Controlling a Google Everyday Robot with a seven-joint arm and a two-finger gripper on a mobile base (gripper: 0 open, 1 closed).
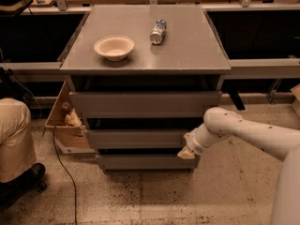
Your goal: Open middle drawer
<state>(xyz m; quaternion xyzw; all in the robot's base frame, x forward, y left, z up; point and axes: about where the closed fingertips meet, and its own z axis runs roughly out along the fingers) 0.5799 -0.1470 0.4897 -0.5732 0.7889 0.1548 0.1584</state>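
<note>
The grey cabinet has three drawer fronts under its top [187, 50]. The middle drawer [136, 138] is the second one, a plain flat grey front, set back slightly behind the top drawer [145, 103]. The lowest drawer [140, 161] is below it. My gripper [186, 152] comes in from the right on the white arm [248, 132]. It sits at the right end of the middle drawer, at its lower edge, just above the lowest drawer.
A white bowl [114, 47] and a lying can [158, 31] rest on the cabinet top. A cardboard box [65, 121] stands left of the cabinet. A person's leg and shoe [16, 144] are at the left, with a cable [63, 172] on the floor.
</note>
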